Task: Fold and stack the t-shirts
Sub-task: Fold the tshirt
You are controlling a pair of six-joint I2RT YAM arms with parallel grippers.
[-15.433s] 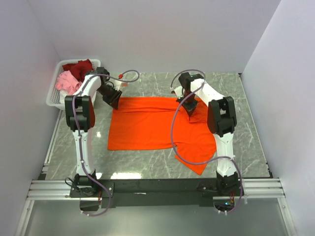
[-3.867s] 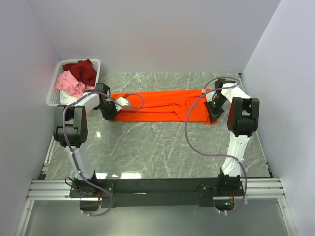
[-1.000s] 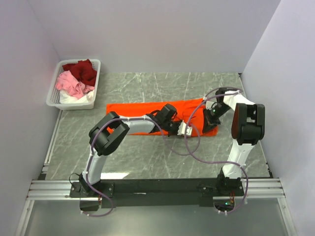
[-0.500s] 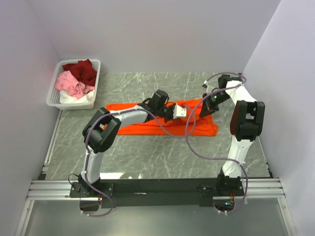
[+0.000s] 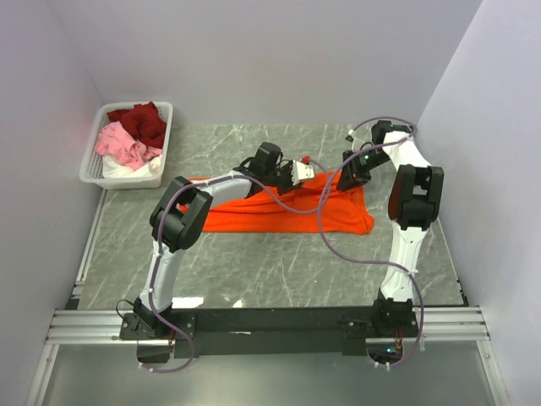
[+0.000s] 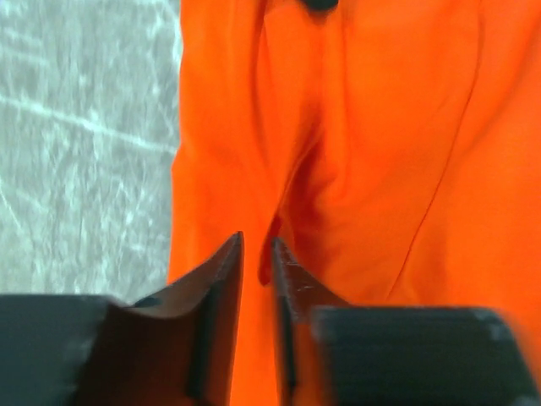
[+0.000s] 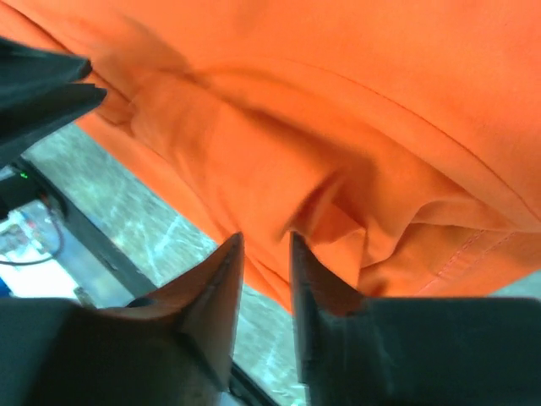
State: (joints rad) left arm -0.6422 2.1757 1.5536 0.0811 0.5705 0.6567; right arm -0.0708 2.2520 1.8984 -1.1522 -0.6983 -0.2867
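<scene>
On the far half of the table [image 5: 279, 271], the orange t-shirt [image 5: 245, 216] lies as a folded strip; left hand [image 6: 256, 247] and right hand [image 7: 266, 241] are close together over its right part, fingers slightly parted against the cloth; other t-shirts [image 5: 135, 127] fill the basket [image 5: 91, 175].

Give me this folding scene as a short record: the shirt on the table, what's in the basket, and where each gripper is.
On table: orange t-shirt, folded into a long band, right end wider and rumpled
Basket: white basket at far left, holding dark red shirt, pink shirt, white shirt, all crumpled
Left gripper: left gripper over the band's right part, jaws narrowly apart, grip unclear
Right gripper: right gripper close beside it, jaws narrowly apart, grip unclear
</scene>
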